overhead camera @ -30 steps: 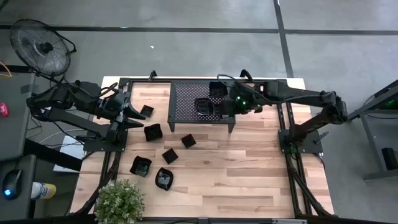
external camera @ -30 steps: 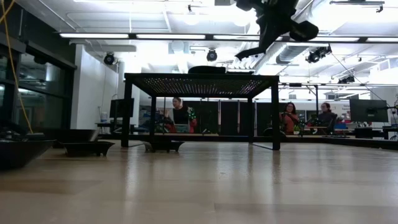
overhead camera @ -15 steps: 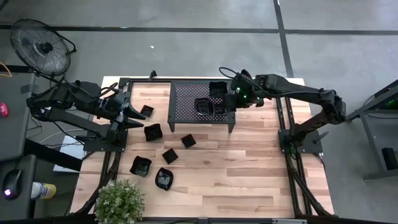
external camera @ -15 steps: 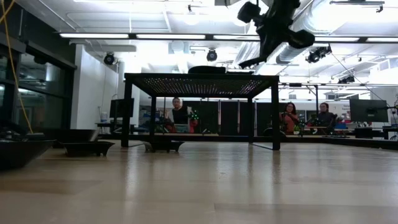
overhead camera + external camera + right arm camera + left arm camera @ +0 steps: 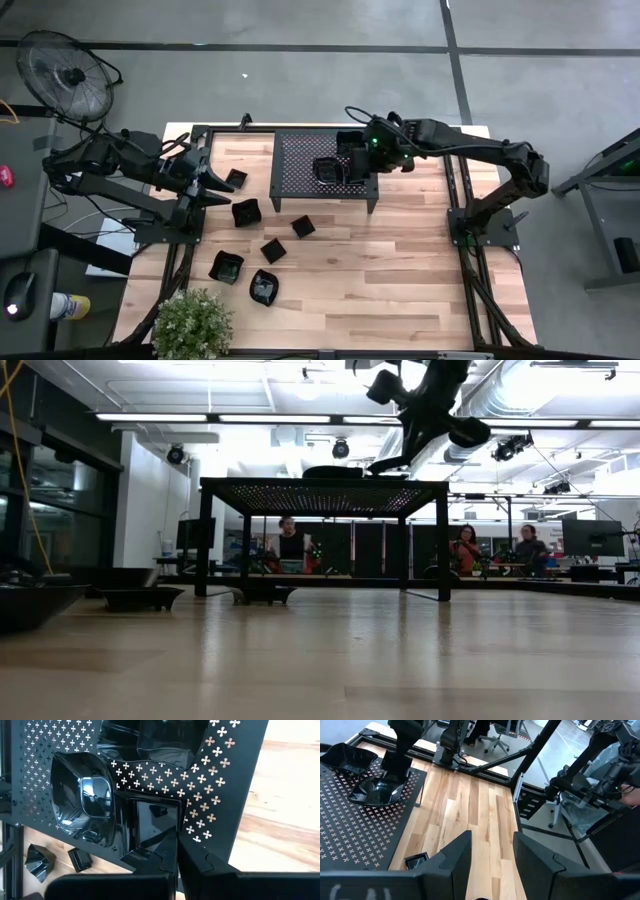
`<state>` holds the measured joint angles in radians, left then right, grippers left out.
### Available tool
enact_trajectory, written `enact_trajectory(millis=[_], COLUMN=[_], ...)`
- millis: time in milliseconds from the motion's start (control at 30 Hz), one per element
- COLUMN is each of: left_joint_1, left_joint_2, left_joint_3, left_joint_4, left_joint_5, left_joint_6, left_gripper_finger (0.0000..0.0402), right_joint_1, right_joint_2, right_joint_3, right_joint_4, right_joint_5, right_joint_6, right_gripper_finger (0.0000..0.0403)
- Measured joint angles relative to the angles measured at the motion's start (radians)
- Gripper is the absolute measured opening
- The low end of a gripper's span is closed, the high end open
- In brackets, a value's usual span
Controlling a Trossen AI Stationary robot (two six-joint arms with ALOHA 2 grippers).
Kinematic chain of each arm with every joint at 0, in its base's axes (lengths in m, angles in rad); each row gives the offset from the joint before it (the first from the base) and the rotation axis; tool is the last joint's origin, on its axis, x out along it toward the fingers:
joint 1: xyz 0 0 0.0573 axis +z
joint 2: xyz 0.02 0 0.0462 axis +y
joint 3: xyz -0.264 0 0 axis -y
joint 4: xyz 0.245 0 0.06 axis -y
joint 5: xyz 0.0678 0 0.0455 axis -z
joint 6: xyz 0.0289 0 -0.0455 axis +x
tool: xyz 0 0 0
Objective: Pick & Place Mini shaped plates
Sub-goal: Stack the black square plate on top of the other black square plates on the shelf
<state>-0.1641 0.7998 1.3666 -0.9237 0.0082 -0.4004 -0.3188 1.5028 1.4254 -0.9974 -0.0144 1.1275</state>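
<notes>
Black mini plates [image 5: 245,212] lie scattered on the wooden desk [image 5: 400,260], with more on the rack [image 5: 300,165]. Right gripper [image 5: 362,160] hovers closed over the rack's plates [image 5: 87,800]. Left gripper [image 5: 490,851] waits half open above the desk.

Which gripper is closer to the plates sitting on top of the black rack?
Right. The right gripper hangs over the plates on the rack; the left gripper waits off the rack's left side.

you've got glossy black mini plates [image 5: 244,212] on a light wood-plank table [image 5: 400,270], and a black rack [image 5: 300,163] perforated with small cross-shaped cutouts. arms are dark.
</notes>
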Motion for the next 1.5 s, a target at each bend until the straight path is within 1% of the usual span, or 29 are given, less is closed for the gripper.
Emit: enact_trajectory(millis=[267, 500, 567, 667, 1367, 1500], left_joint_1=[0.000, 0.000, 0.000, 0.000, 0.000, 0.000], left_joint_2=[0.000, 0.000, 0.000, 0.000, 0.000, 0.000], left_joint_3=[0.000, 0.000, 0.000, 0.000, 0.000, 0.000], left_joint_4=[0.000, 0.000, 0.000, 0.000, 0.000, 0.000], left_joint_5=[0.000, 0.000, 0.000, 0.000, 0.000, 0.000], left_joint_6=[0.000, 0.001, 0.000, 0.000, 0.001, 0.001], left_gripper_finger=[0.0142, 0.0142, 0.0142, 0.0142, 0.0142, 0.0142], right_joint_1=[0.027, 0.030, 0.030, 0.034, 0.034, 0.034], right_joint_2=[0.032, 0.057, 0.057, 0.057, 0.057, 0.057], right_joint_3=[0.000, 0.000, 0.000, 0.000, 0.000, 0.000], right_joint_4=[0.008, 0.052, 0.052, 0.053, 0.013, 0.014], right_joint_5=[0.013, 0.015, 0.010, 0.028, 0.026, 0.028], right_joint_6=[0.037, 0.052, 0.054, 0.071, 0.072, 0.077], right_gripper_finger=[0.0000, 0.0000, 0.0000, 0.0000, 0.0001, 0.0011])
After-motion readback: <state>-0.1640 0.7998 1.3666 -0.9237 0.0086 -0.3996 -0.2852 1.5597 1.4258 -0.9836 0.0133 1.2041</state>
